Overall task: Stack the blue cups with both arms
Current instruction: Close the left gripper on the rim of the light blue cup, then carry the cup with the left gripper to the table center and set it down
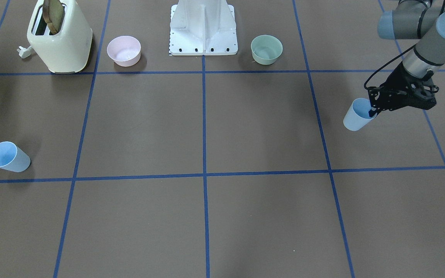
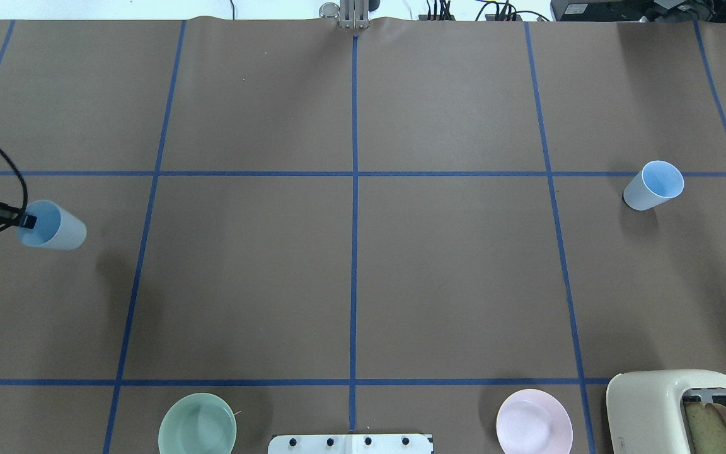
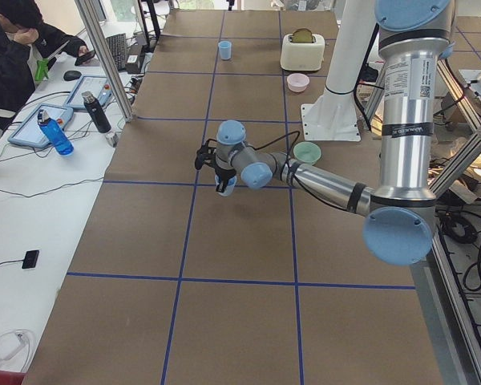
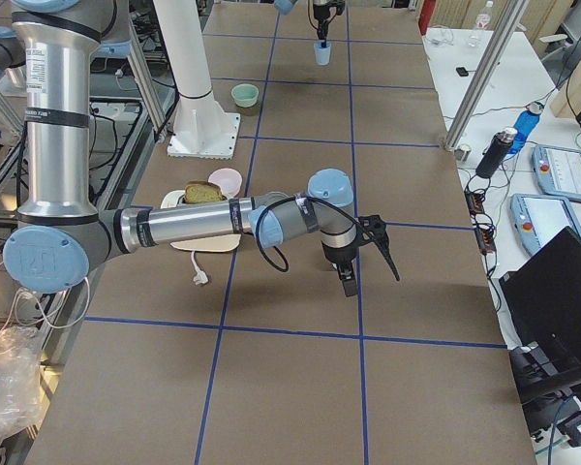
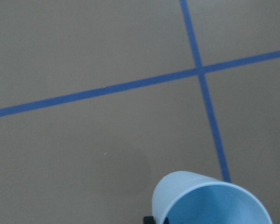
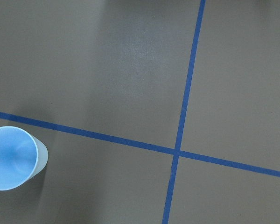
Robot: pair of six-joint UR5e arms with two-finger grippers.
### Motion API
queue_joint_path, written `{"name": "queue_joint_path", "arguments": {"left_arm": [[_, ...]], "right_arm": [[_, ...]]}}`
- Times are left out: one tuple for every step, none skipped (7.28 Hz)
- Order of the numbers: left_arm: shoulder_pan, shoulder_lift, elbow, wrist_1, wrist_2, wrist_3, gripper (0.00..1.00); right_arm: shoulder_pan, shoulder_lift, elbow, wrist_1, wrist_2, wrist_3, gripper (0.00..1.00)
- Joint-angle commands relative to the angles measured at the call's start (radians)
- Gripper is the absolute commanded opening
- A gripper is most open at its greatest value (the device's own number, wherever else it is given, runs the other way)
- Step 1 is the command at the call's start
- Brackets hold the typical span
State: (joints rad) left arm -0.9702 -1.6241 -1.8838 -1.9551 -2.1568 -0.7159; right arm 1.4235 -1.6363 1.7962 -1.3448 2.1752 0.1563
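Left claw (image 1: 373, 111): closed on the rim of the left cup (image 1: 355, 119), with one finger inside the mouth and the other outside the wall.
Left cup: at the robot's far left end of the desk (image 1: 245, 127), in the middle row of squares. It hangs from the claw with its mouth up and leaning a little. Its base has left the desk.
Right cup (image 1: 9, 156): stands free at the opposite end, mouth up, in the same row and just beside a blue tape line (image 2: 590, 173).
Right claw (image 4: 373, 281): well above the desk at the right end. Only the side camera shows it, and it is wide open.
Cup from right claw: the wrist camera has the right cup at its lower left edge, seen almost straight down its axis, so it is near but off to one side.
Nearer arm: the right arm, by far. The left arm would have to cross the whole desk.
Key relation: the cups are well apart along one row, both mouths up, so a meeting near the centre looks likely.
Off the line: the toaster (image 1: 60, 38), pink bowl (image 1: 124, 50) and green bowl (image 1: 266, 49) sit in the row by the base.
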Motion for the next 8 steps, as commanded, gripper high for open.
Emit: {"name": "queue_joint_path", "arguments": {"left_arm": [[0.095,-0.251,0.002,0.222,0.021,-0.149,0.0],[0.196,-0.384,0.032,0.295,0.096,-0.28,0.0],[0.29,-0.522,0.09,0.368,0.15,-0.381,0.0],[0.347,-0.609,0.153,0.378,0.184,-0.431,0.0],[0.376,-0.667,0.214,0.377,0.196,-0.445,0.0],[0.384,-0.713,0.267,0.372,0.204,-0.445,0.0],[0.413,-0.724,0.288,0.364,0.227,-0.445,0.0],[0.424,-0.727,0.295,0.361,0.238,-0.445,0.0]], "right_arm": [[0.0,0.0,-0.003,-0.001,0.002,0.0,1.0],[0.0,0.0,-0.003,-0.001,0.002,0.002,1.0],[0.0,0.0,-0.003,-0.001,0.003,0.002,1.0],[0.0,0.003,-0.003,-0.001,0.003,0.003,1.0],[0.0,0.001,-0.003,-0.001,0.005,0.003,1.0],[0.0,0.001,-0.003,-0.001,0.005,0.005,1.0],[0.0,0.001,-0.003,-0.001,0.005,0.006,1.0],[0.0,0.006,-0.004,-0.001,0.005,0.022,1.0]]}}
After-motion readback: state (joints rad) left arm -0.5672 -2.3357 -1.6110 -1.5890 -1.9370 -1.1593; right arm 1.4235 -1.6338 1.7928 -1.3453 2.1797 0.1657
